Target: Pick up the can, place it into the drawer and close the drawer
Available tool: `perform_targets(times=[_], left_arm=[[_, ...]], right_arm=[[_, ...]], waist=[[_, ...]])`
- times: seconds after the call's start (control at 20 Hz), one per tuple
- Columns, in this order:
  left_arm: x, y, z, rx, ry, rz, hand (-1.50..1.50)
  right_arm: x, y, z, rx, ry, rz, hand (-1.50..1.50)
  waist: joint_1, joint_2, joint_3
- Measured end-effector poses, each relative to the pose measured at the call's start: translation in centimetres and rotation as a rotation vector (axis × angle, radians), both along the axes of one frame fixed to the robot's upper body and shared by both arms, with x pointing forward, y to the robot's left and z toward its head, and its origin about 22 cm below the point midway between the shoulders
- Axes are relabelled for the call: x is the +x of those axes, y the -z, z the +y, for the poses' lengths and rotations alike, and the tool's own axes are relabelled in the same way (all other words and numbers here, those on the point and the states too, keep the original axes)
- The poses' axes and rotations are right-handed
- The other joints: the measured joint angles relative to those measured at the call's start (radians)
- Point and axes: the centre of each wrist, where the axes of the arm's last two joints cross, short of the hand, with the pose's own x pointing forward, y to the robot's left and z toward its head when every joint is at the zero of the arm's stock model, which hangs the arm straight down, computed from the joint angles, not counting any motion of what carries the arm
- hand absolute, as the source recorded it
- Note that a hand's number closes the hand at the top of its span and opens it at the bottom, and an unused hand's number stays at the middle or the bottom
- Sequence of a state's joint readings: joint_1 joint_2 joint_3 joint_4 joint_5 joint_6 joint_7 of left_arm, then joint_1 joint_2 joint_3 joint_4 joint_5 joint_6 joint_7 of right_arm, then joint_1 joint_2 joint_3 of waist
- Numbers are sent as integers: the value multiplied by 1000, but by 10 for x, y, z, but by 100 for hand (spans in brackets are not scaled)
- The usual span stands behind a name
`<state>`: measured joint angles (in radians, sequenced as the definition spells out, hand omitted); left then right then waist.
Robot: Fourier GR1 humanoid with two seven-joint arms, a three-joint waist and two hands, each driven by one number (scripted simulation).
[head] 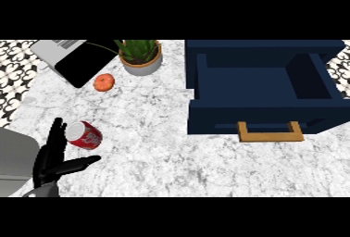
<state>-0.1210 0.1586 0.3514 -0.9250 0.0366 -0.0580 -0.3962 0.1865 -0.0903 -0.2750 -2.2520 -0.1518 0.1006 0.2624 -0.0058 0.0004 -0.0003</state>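
A red cylindrical can [84, 134] with a white top stands upright on the white marbled table [150, 152], near the left edge. The black left hand [54, 159] sits just beside it, fingers straight and spread, one finger touching the can's top. The dark blue drawer [263, 95] with a wooden handle [270, 133] stands open at far right.

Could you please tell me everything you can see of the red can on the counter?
The can is red with pale markings on its side and a light, silvery end that faces up. It looks like metal. It stands upright on the white marble counter, near the left edge, far from the open navy drawer. The left hand is open right beside it, one finger lying along its pale end; whether they actually touch is unclear.
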Motion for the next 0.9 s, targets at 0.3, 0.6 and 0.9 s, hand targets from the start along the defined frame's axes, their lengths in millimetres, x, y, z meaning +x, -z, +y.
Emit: perform_targets(times=[0.3,0.6,0.9], left_arm=[[11,18,9,-9,-19,7,-150],[20,28,9,-9,-8,-5,-150],[34,26,5,-22,61,-15,-150]], right_arm=[[5,-1,1,-7,-6,5,-150],[10,0,0,-4,-7,2,-150],[10,-5,0,-16,-8,-10,-150]], waist=[[-2,1,0],[-4,2,-1],[-6,2,-1]])
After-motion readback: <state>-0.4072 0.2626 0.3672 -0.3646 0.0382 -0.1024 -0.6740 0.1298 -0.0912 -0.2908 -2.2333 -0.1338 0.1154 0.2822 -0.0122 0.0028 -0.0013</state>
